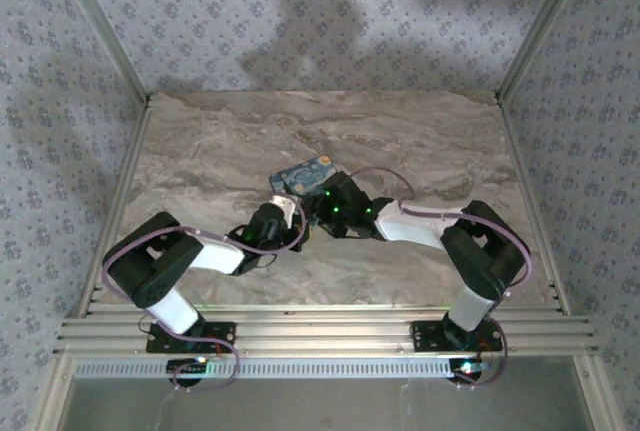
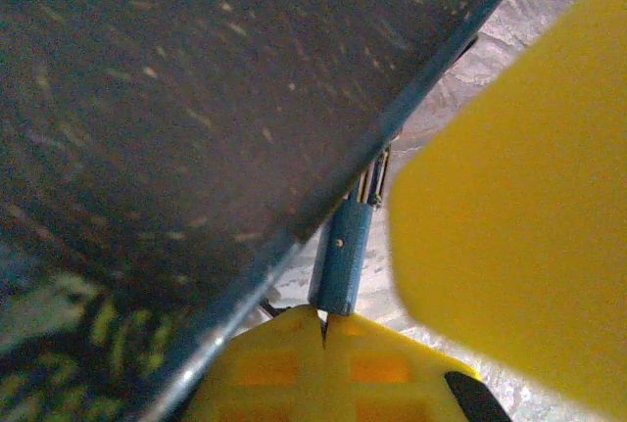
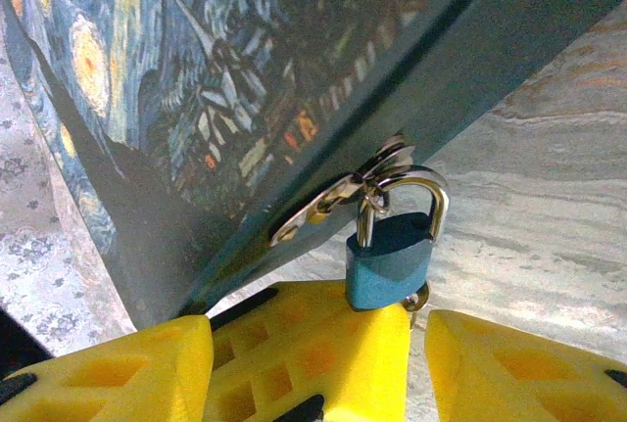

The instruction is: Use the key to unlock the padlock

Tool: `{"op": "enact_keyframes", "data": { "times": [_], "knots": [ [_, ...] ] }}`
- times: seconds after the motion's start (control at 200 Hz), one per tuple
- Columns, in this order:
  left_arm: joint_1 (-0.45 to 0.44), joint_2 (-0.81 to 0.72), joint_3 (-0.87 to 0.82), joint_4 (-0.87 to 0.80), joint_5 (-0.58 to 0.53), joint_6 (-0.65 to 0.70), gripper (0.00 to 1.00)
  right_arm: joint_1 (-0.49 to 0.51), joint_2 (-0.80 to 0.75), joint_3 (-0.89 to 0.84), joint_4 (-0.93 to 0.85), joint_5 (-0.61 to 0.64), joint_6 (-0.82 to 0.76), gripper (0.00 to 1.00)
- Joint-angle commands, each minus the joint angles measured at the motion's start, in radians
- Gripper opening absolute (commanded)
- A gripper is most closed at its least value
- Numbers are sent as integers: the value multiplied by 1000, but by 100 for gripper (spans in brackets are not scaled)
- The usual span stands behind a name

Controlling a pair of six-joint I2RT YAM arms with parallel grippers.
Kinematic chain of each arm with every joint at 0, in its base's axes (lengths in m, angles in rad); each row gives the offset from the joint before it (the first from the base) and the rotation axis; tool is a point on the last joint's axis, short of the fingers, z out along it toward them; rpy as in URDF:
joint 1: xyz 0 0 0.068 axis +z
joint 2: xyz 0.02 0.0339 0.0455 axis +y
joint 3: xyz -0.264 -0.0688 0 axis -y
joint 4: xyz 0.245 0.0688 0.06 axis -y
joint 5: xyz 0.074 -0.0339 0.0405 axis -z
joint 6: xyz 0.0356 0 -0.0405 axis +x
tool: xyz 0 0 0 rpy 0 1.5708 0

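Note:
A small blue padlock (image 3: 387, 260) hangs by its silver shackle from the hasp (image 3: 328, 202) of a painted box (image 1: 300, 175). My left gripper (image 2: 325, 319) is shut, its yellow fingers (image 3: 313, 344) pressed against the padlock's underside. A sliver of the metal key (image 3: 419, 297) pokes out beside them at the lock's base. The rest of the key is hidden. In the left wrist view the padlock (image 2: 341, 256) is seen edge-on just above the shut tips. My right gripper (image 3: 318, 324) stands open, one finger on each side of the left fingers and the padlock, touching neither.
The box (image 3: 196, 99), printed with a starry night painting, leans close over both grippers. One right finger (image 2: 519, 226) looms beside the padlock. Marbled tabletop (image 1: 420, 141) stretches behind and to the right, with patterned walls (image 1: 300, 11) around it.

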Motion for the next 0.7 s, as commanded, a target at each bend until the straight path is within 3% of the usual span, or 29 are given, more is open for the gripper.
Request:
{"op": "enact_keyframes", "data": {
  "times": [0.0,0.515,0.695],
  "knots": [
    [9,-24,-21,12,14,-27,0,-3,-59,-19,-20,41,-7,60],
    [-2,-197,54,-331,-103,153,0,-12,-117,-88,-23,100,-15,59],
    [-6,-182,107,-462,-152,198,0,-10,-110,-90,-9,102,-13,59]
  ]
}}
